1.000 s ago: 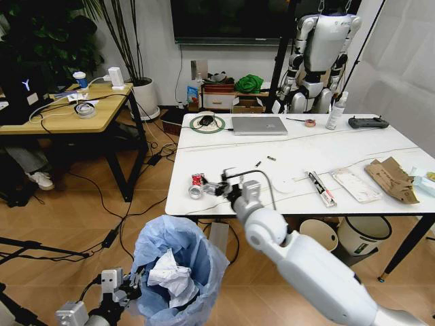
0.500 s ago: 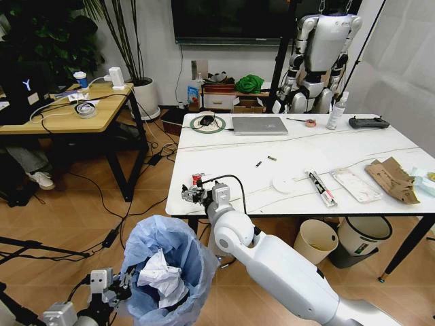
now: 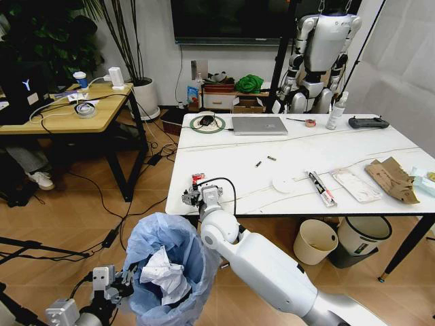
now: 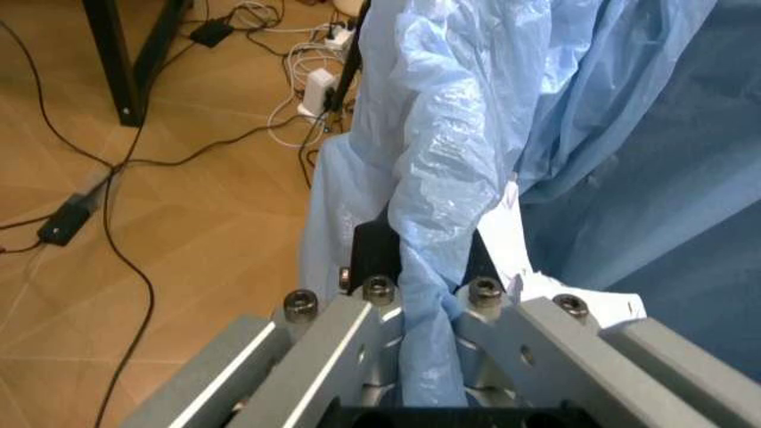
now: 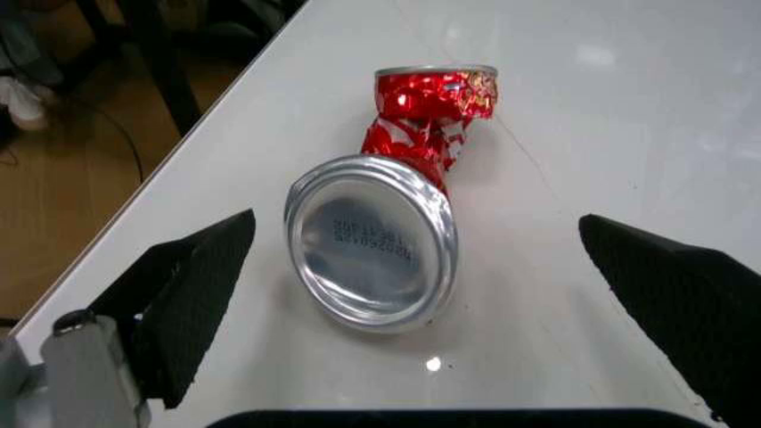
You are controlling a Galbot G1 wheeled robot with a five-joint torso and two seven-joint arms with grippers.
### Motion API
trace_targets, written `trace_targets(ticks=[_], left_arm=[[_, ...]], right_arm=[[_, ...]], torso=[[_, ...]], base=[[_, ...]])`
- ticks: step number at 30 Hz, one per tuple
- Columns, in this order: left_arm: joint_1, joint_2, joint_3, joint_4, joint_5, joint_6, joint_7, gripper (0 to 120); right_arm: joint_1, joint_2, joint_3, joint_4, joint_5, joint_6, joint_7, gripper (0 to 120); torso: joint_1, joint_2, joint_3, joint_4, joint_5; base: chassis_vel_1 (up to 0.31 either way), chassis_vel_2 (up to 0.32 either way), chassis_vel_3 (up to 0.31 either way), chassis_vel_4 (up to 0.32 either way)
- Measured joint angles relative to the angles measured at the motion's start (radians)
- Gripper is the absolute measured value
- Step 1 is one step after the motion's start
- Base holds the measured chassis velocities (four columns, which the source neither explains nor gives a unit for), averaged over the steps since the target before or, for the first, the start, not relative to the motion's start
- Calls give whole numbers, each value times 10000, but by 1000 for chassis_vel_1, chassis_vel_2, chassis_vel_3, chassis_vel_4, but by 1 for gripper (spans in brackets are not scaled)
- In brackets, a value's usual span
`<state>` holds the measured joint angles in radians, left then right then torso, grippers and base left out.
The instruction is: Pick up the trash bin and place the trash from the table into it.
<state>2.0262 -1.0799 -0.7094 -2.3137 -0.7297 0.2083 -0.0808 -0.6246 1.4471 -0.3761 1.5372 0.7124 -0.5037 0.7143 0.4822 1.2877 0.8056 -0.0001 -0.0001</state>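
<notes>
Two grippers: our left gripper [image 4: 430, 312] clamps trash bin [image 3: 166, 268] bag, frame bottom; wrist view shows right gripper [image 5: 416, 267] spread around crushed red can [image 5: 398, 209].

Crushed can [image 5: 398, 223] lies at the table's [image 3: 306, 153] front-left corner; the trash bin [image 3: 166, 268] sits below, in front of that corner

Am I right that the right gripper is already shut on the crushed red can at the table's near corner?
Not quite: the right gripper is open, its fingers apart on either side of the crushed red can on the table, as the right wrist view shows.
</notes>
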Motion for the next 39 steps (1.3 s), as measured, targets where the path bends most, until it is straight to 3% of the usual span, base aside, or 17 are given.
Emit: trace_targets(ticks=[11, 18, 23, 27, 39], left_arm=[[-60, 32, 33, 35, -67, 0, -38, 0], [-114, 30, 71, 39, -103, 0, -69, 0], [-153, 27, 94, 62, -115, 0, -91, 0], [-170, 27, 107, 69, -124, 0, -99, 0], [-337, 27, 299, 120, -200, 16, -165, 0]], right_arm=[[-5, 64, 3, -158, -231, 12, -38, 100], [-21, 64, -73, -401, -628, 264, -311, 82], [-16, 116, -87, -436, -627, 297, -326, 58], [11, 120, -89, -454, -616, 316, -329, 48], [35, -107, 32, -299, -769, 549, -588, 45]], torso=[[0, 0, -1, 0, 0], [0, 0, -1, 0, 1], [0, 0, -1, 0, 0], [0, 0, -1, 0, 1], [0, 0, 0, 0, 1]], base=[[0, 0, 0, 0], [0, 0, 0, 0], [0, 0, 0, 0], [0, 0, 0, 0], [0, 0, 0, 0]])
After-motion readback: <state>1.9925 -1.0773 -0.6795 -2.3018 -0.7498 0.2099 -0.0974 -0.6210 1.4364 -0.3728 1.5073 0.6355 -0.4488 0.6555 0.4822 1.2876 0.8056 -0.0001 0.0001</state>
